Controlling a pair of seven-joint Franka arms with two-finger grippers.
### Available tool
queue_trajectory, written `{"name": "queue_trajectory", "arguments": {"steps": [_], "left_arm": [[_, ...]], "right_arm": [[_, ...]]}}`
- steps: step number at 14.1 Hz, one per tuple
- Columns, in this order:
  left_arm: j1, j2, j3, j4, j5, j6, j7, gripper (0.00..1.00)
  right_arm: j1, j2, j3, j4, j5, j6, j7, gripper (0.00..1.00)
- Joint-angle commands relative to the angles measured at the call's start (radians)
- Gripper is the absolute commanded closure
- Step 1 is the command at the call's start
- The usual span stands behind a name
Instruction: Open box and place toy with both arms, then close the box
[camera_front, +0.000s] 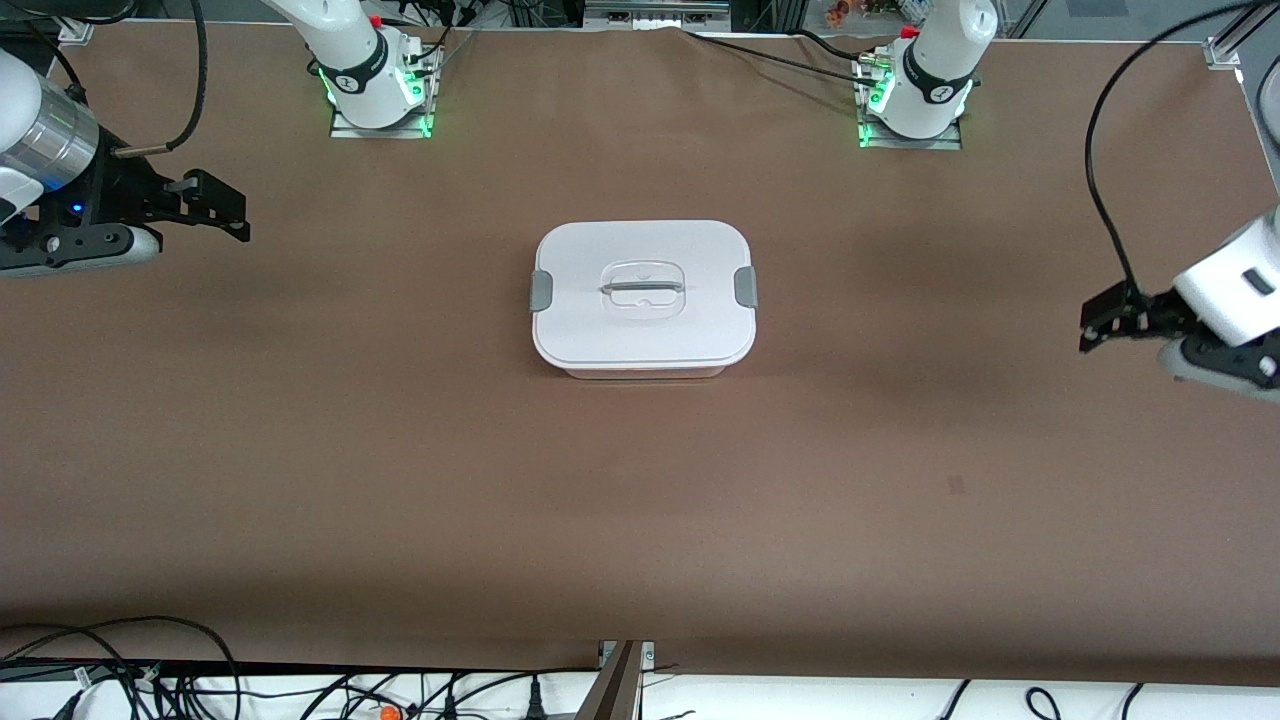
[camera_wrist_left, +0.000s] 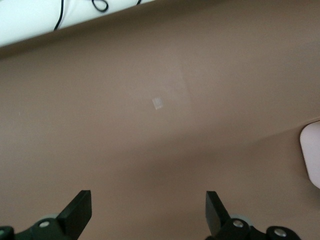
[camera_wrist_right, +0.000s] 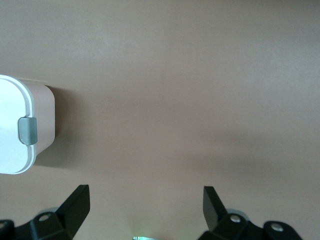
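Note:
The box (camera_front: 643, 300) stands shut in the middle of the brown table, white lid on, with a grey clip at each end (camera_front: 541, 290) (camera_front: 745, 287) and a clear handle (camera_front: 642, 289) in the lid's centre. The pink toy is out of view. My right gripper (camera_front: 228, 208) hangs open and empty over the table's right-arm end, well clear of the box. Its wrist view shows the open gripper (camera_wrist_right: 146, 195) and one end of the box (camera_wrist_right: 15, 130) with a clip. My left gripper (camera_front: 1092, 325) hangs open and empty over the left-arm end. Its wrist view shows the open gripper (camera_wrist_left: 147, 200) and a corner of the box (camera_wrist_left: 312, 155).
The two arm bases (camera_front: 375, 85) (camera_front: 915, 95) stand at the table's edge farthest from the front camera. Loose cables (camera_front: 150, 680) lie off the table's near edge. A small square mark (camera_front: 957, 485) is on the tabletop, also in the left wrist view (camera_wrist_left: 158, 103).

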Motion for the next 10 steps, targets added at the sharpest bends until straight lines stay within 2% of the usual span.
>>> {"name": "queue_trajectory", "arguments": {"steps": [1, 7, 10], "left_arm": [[0.001, -0.118, -0.009, -0.093, 0.001, -0.053, -0.093, 0.0], [0.018, -0.135, 0.002, -0.112, -0.028, -0.125, -0.17, 0.0], [0.025, -0.081, 0.005, -0.074, -0.028, -0.145, -0.166, 0.0]], "right_arm": [[-0.008, 0.009, 0.011, 0.022, -0.007, -0.009, 0.008, 0.0], [-0.008, 0.009, 0.011, 0.022, -0.007, -0.009, 0.008, 0.0], [-0.008, 0.009, 0.011, 0.022, -0.007, -0.008, 0.008, 0.0]]}}
